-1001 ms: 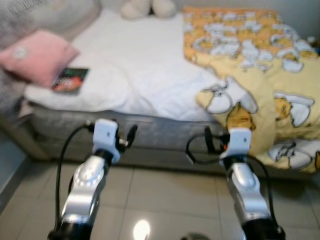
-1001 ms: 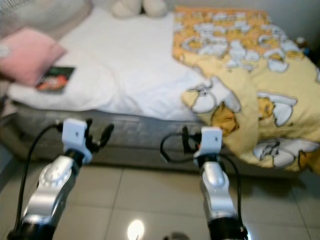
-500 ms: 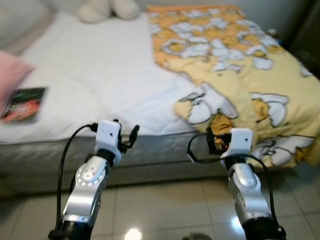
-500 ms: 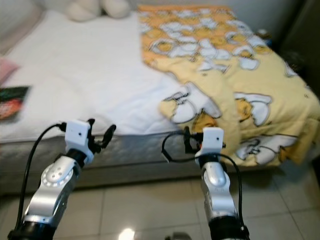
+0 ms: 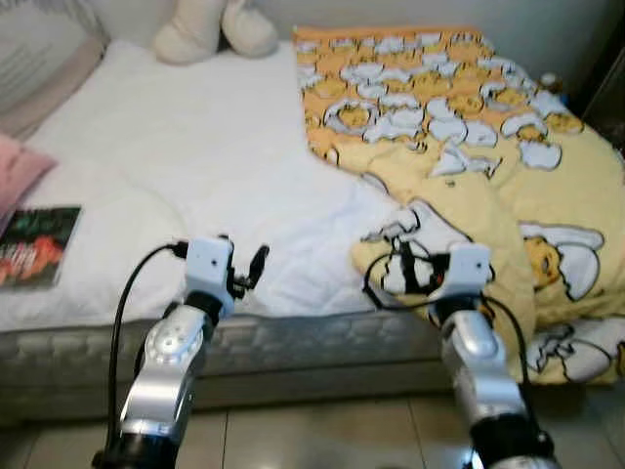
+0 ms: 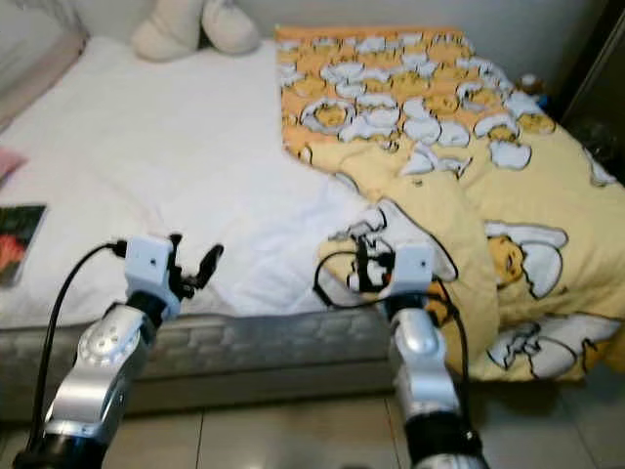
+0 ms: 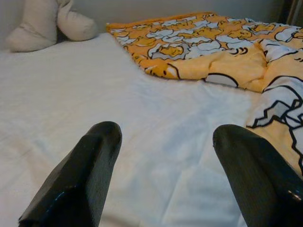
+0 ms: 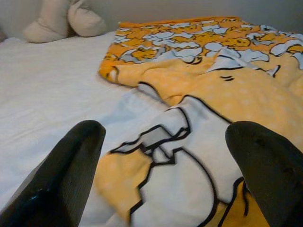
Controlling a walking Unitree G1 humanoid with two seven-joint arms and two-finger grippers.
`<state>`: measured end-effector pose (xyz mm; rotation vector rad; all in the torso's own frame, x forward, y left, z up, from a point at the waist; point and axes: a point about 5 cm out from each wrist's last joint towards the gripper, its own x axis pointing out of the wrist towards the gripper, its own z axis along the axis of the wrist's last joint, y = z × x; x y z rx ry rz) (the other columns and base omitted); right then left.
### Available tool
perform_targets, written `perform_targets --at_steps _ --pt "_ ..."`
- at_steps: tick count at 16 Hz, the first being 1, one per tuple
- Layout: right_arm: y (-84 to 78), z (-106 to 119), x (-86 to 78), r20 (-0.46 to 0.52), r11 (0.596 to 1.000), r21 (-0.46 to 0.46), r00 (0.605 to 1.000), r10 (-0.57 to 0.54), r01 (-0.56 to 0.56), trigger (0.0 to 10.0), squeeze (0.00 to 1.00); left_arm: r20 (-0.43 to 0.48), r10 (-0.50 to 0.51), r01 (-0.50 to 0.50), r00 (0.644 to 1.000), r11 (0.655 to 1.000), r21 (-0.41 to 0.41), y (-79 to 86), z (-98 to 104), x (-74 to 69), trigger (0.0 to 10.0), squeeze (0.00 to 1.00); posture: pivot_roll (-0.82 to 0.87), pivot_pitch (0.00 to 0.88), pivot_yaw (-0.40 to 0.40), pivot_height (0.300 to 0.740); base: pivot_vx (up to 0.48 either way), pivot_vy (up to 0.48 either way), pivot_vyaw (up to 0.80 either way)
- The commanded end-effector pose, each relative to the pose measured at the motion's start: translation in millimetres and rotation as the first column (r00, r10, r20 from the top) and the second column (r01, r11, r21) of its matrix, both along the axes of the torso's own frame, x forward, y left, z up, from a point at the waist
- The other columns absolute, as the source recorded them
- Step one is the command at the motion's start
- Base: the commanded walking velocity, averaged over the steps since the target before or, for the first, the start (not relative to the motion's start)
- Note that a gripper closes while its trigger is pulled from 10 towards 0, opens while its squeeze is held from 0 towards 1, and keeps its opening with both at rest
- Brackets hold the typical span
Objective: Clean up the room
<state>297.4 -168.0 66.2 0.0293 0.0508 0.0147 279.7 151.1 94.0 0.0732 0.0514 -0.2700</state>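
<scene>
You are facing the side of a bed [image 5: 293, 342] with a white sheet [image 5: 195, 147], and everything here can be placed against that bed. A yellow blanket [image 5: 469, 127] printed with cartoon eggs covers the bed's right half — crumpled, folded back on itself, with its lower corner hanging over the near edge of the mattress toward the tiled floor [image 5: 322, 430]. At the head of the bed, against the wall, a cream plush toy [image 5: 210, 27] lies on the sheet. Near the bed's left edge you see a dark book [image 5: 37, 244] lying flat on the sheet, and just beyond it the corner of a pink pillow [image 5: 18, 171]; a grey striped cushion [image 5: 39, 49] sits further up that same side. Your left pincer [image 7: 163, 135] hovers above the near edge of the mattress over bare white sheet, its two black fingers [image 7: 87, 170] spread wide apart with nothing between them. Your right pincer [image 8: 163, 137] hovers at the near edge too, right over the folded blanket corner, fingers [image 8: 66, 165] likewise spread wide and empty — the blanket's egg print lies directly between them in the right wrist view, though whether the fingers touch the fabric you cannot tell.
</scene>
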Motion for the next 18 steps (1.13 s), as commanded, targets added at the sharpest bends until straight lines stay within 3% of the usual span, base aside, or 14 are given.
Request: perform_targets --at_steps 1,4,7,8,10,13,15,18 --pt "-8.2 -3 1.3 -0.030 1.000 0.004 0.999 -0.014 0.015 10.0 0.00 0.002 -0.016 0.016 1.000 1.000 -0.011 -7.4 3 0.9 10.0 0.00 -0.10 0.000 0.032 0.740 0.000 0.480 0.00" --pt "-5.6 -3 8.8 -0.046 1.000 0.025 0.999 -0.016 0.017 10.0 0.00 0.009 -0.009 0.009 1.000 1.000 0.014 -4.9 5 0.7 10.0 0.00 -0.07 0.000 0.037 0.740 0.000 0.160 0.00" --pt "-10.1 -2 27.5 -0.077 0.996 0.025 0.993 -0.084 0.086 10.0 0.00 -0.017 -0.010 0.011 1.000 0.998 0.068 13.2 8 -15.1 10.0 0.00 -0.01 0.000 0.073 0.740 0.000 0.000 0.00" --pt "-11.4 -1 29.8 -0.082 0.995 0.029 0.992 -0.097 0.100 10.0 0.00 -0.026 -0.015 0.018 1.000 0.993 0.113 18.3 9 -19.5 10.0 0.00 0.01 0.000 0.081 0.740 0.000 0.000 0.00" --pt "-8.6 0 28.2 -0.064 0.996 0.020 0.994 -0.086 0.088 10.0 0.00 -0.029 -0.025 0.029 0.999 0.992 0.121 20.1 10 -20.9 10.0 0.00 0.02 0.000 0.085 0.740 0.000 0.000 0.00" --pt "-1.2 8 0.8 0.055 0.995 -0.038 0.994 -0.090 0.092 10.0 0.00 0.030 -0.015 0.013 0.999 0.998 0.061 10.6 21 -10.1 10.0 0.00 -0.03 0.000 0.052 0.740 0.125 -0.099 0.00" --pt "-0.4 18 -18.3 0.106 0.992 -0.096 0.992 -0.069 0.079 10.0 0.00 0.020 0.040 -0.040 0.999 0.999 -0.029 2.1 17 -4.6 10.0 0.00 -0.07 0.000 0.024 0.740 0.377 -0.294 -0.39" --pt "-1.8 24 -23.9 0.123 0.989 -0.149 0.992 -0.008 0.026 10.0 0.00 0.007 0.038 -0.038 0.999 0.996 -0.085 -22.1 10 1.9 10.0 0.00 -0.12 0.000 -0.003 0.740 0.385 -0.281 -0.67"
